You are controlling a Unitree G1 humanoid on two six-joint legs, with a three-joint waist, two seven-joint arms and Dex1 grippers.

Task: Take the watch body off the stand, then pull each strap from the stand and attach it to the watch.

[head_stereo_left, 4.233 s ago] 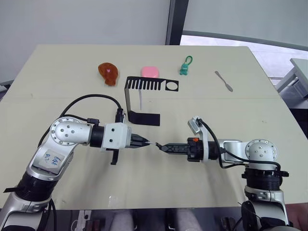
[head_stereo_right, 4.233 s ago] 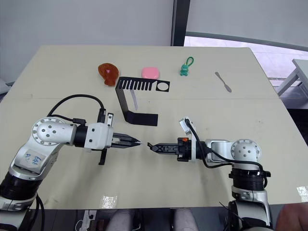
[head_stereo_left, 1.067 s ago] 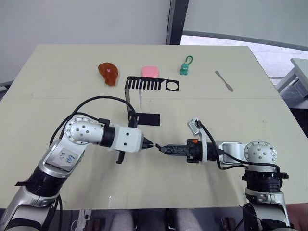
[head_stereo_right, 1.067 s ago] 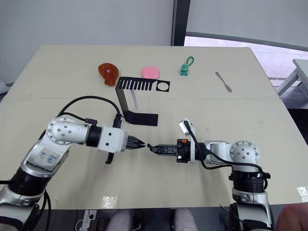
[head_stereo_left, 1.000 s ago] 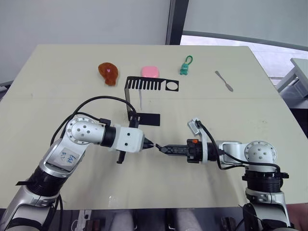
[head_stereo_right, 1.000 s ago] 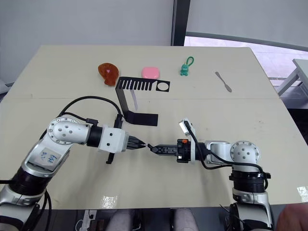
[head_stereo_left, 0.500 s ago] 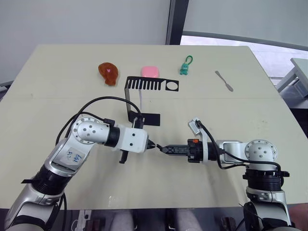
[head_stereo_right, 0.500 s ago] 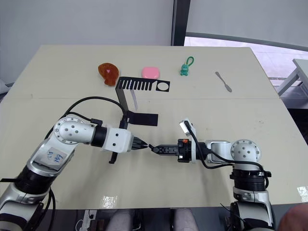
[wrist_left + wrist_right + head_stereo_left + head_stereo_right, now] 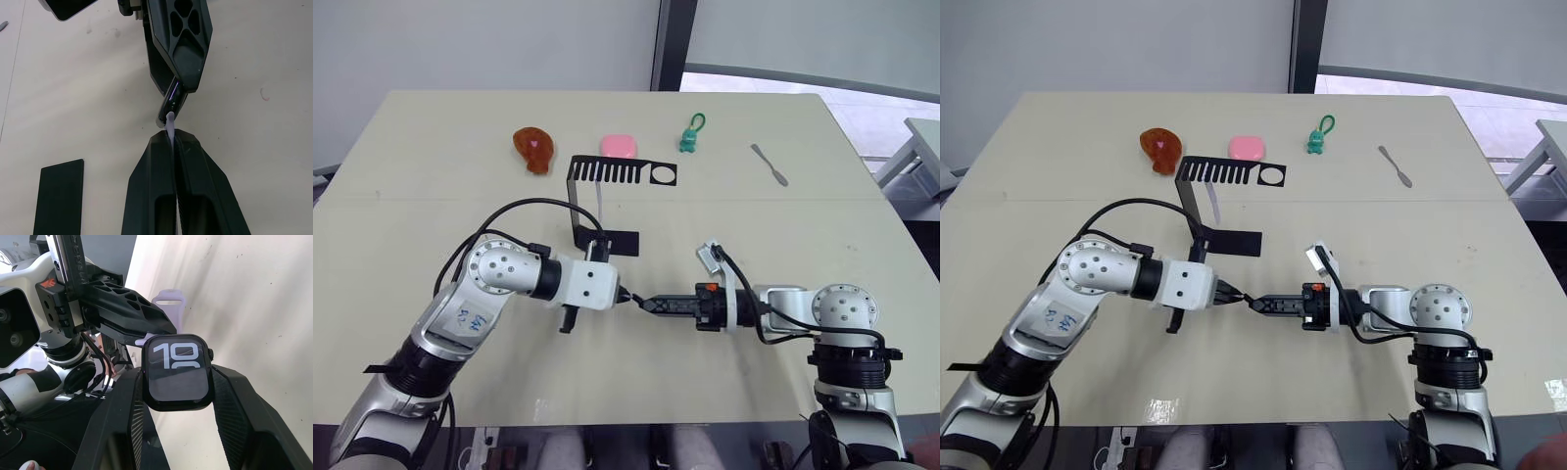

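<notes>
Above the worktop (image 9: 431, 176), in front of the stand (image 9: 607, 201), the right gripper (image 9: 178, 396) pinches the watch body (image 9: 179, 371) between its fingers; the left gripper (image 9: 173, 144), fingers pressed together on a lavender strap (image 9: 170, 125), holds the strap's end against the watch body's edge.

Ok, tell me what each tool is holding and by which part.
The right tool clamps the watch body by its two side edges. The left tool pinches a pale strap flat near its end, at the watch.
</notes>
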